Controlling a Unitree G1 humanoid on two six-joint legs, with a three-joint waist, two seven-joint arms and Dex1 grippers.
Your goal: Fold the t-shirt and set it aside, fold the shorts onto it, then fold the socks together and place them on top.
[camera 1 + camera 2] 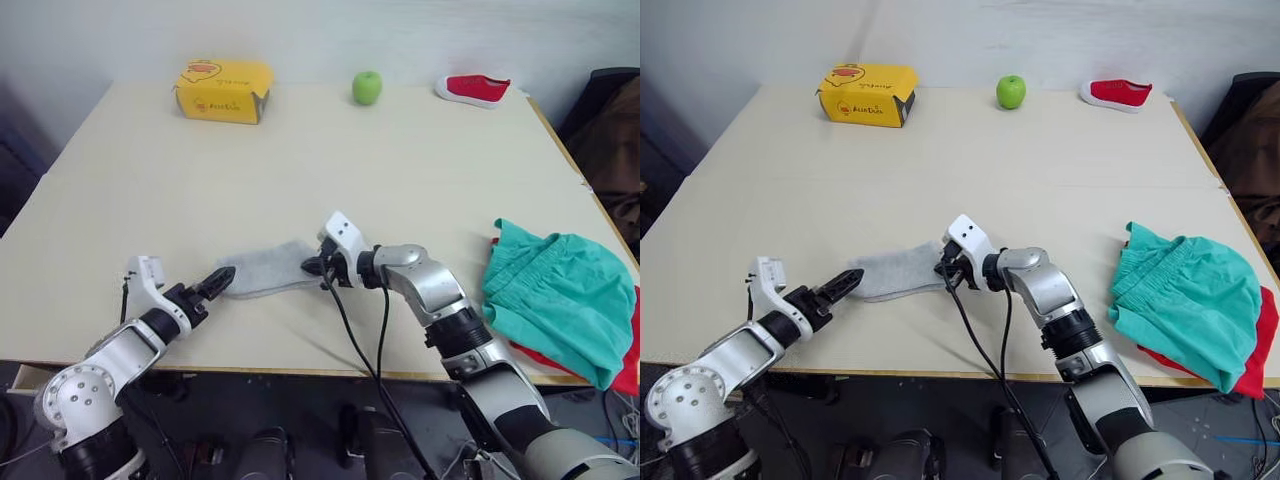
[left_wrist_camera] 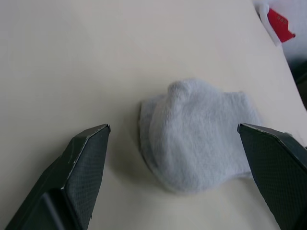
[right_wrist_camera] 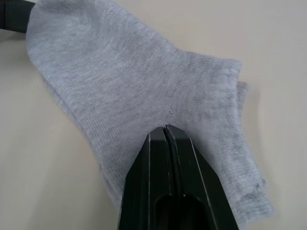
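The light grey socks (image 1: 265, 268) lie stacked flat near the table's front edge. My right gripper (image 1: 316, 268) is shut on their right end, its fingers (image 3: 165, 143) pressed together over the fabric. My left gripper (image 1: 224, 279) is open at the socks' left end, and its two fingers (image 2: 86, 158) stand wide apart with the sock's rounded tip (image 2: 192, 129) just ahead of them. At the table's right edge, the teal-green shorts (image 1: 560, 295) lie folded on the red t-shirt (image 1: 1255, 365). Only the t-shirt's edge shows beneath them.
Along the table's far edge sit a yellow box (image 1: 222, 90), a green apple (image 1: 367, 87) and a small red shoe (image 1: 476, 90). A black cable (image 1: 352, 330) hangs from my right wrist over the front edge. A dark object (image 1: 610, 130) stands beyond the right edge.
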